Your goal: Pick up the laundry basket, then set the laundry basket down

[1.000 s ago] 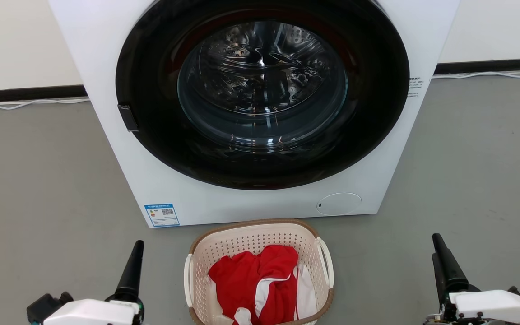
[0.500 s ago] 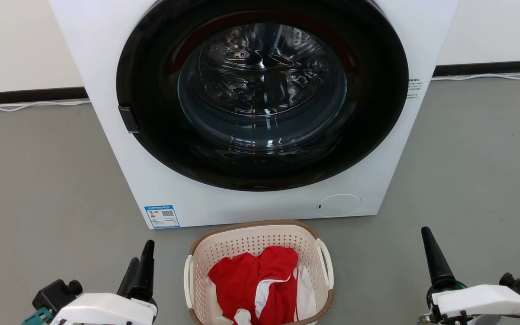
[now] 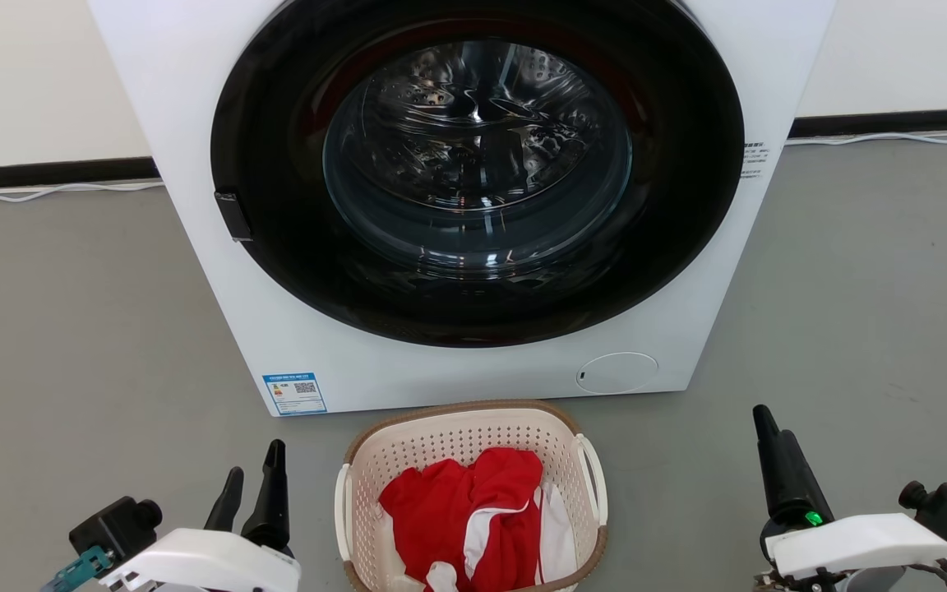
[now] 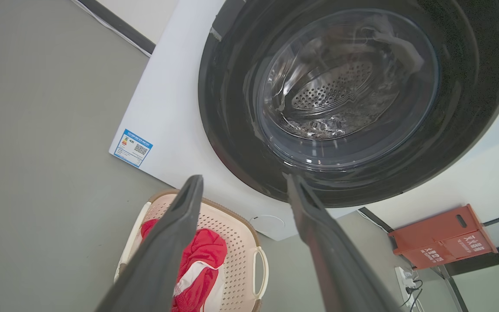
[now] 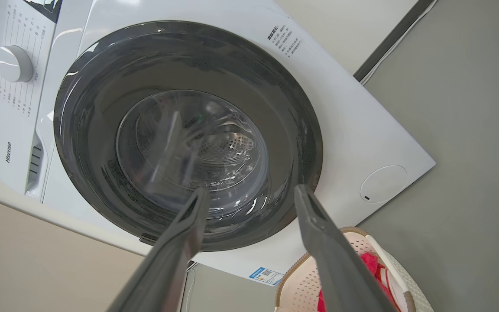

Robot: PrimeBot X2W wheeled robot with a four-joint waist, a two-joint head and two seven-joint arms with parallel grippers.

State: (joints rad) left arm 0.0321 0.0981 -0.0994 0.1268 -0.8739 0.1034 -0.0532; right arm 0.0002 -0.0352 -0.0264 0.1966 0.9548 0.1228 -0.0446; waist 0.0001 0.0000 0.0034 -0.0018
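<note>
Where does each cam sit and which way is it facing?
Head view: on the head, facing forward and down at the washing machine and the laundry basket; left gripper lower left, right gripper lower right.
Left wrist view: on the left wrist, looking along its open fingers at the machine door; basket below.
Right wrist view: on the right wrist, along its open fingers at the door; basket lower right.
Shared: all three show machine and basket.

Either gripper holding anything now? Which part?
Nothing held. Left gripper and right gripper are open, either side of the laundry basket, clear of its handles.
</note>
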